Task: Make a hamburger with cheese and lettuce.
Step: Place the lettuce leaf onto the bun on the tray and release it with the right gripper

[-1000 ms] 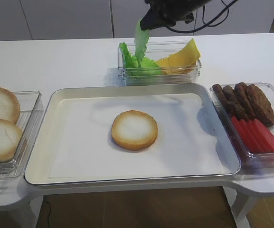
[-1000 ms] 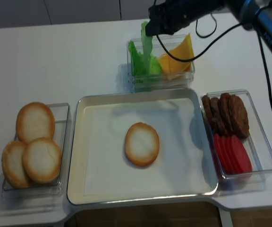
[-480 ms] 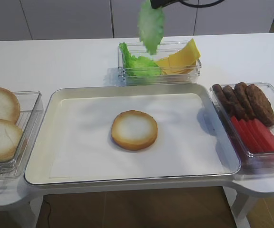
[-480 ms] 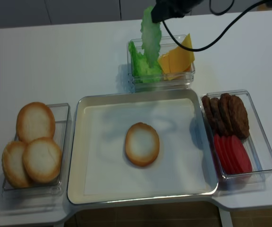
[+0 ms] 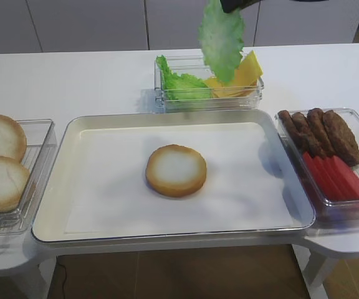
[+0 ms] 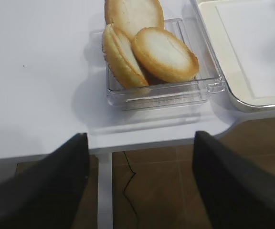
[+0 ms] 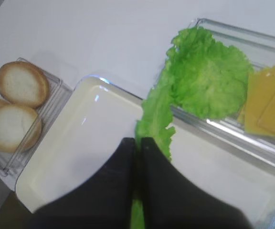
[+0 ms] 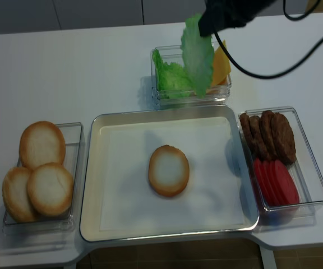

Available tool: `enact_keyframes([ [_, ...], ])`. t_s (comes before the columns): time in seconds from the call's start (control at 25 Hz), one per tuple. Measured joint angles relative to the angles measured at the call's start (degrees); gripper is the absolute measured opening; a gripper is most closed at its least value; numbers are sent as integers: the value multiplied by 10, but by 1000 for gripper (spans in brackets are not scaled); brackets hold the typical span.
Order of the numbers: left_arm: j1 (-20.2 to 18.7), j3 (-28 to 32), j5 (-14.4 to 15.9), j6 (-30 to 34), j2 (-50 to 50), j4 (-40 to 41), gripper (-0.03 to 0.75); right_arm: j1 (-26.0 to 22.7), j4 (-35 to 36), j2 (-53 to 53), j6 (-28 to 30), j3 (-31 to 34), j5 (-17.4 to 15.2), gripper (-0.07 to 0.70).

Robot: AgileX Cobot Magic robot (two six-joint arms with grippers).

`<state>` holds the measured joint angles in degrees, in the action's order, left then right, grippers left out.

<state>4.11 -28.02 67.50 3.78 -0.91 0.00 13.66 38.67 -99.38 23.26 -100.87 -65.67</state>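
White surface (image 5: 73,81) runs under everything, with pale cabinet fronts behind it. At my far left a clear bin of spare bun halves (image 8: 38,168) sits within easy reach of my left hand (image 6: 137,186), which hangs just off the near edge of the surface beside that bin, its fingers spread wide and holding nothing, out of the way while the other arm works. Next comes the big metal tray (image 5: 55,180), lined in white as the build area, and on it the hamburger (image 5: 176,170) is so far only a bottom bun half lying cut face up, bare, near the tray's middle so a layer can be laid flat on it. Behind the tray stands the clear container (image 8: 190,98) that keeps the fillings together: more green leaves at its left, the cheese (image 5: 245,73) leaning at its right, untouched. Above that container my right hand (image 7: 138,143) is pinched fully closed on the top edge of the lettuce (image 5: 220,38), so the leaf dangles free below the fingers, clear of the container and not yet over the bun. Holding it by one edge lets it hang open, which should help it drape over the bread, I judge. At the far right, a bin holds brown patties (image 5: 320,131) and red slices (image 5: 338,177), which this recipe does not call for.
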Motion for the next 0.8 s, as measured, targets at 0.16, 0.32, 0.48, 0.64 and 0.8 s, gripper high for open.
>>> enact_keyframes([
  [0.16,0,0,0,0,0,0,493,0,-7,50,-3,74,1,16],
  [0.32,0,0,-1,0,0,0,493,20,-66,83,-35,144,26,16],
  [0.48,0,0,-1,0,0,0,493,77,-124,88,-76,182,52,16],
  [0.64,0,0,-1,0,0,0,493,139,-204,87,-140,193,90,16],
  [0.8,0,0,-1,0,0,0,493,173,-271,77,-192,193,122,15],
])
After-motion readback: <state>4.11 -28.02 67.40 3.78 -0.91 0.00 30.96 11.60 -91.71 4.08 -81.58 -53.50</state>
